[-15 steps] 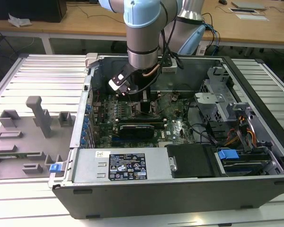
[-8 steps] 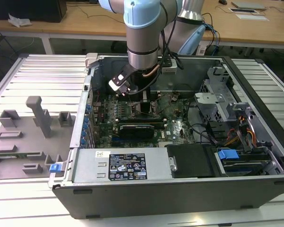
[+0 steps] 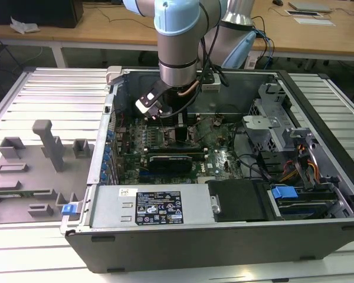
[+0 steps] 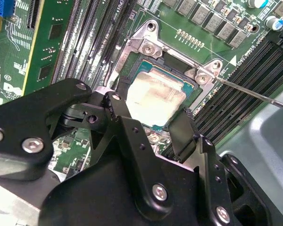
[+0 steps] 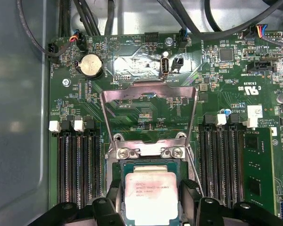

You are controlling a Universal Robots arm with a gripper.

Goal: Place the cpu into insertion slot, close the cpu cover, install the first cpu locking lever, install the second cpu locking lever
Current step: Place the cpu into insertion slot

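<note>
Pale silvery-beige cpu (image 5: 151,200) w/ dark print, silver cpu cover (image 5: 127,92), green mobo (image 5: 217,75), black RAM slots (image 5: 78,165).

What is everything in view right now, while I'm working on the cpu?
cpu: one, silvery-beige, in the socket.
cpu cover: one, silvery, raised open beyond the socket.
motherboard: one, green, inside the case.
memory slots: two banks, black, flanking the socket.
black card: one, across the motherboard.
case: one, dark grey, open, on the slatted table.
fixture tray: one, grey, at the exterior view's left of the case.
arm: one, pale blue and silver, reaching into the case.
gripper: one, black, at the cpu.
</note>
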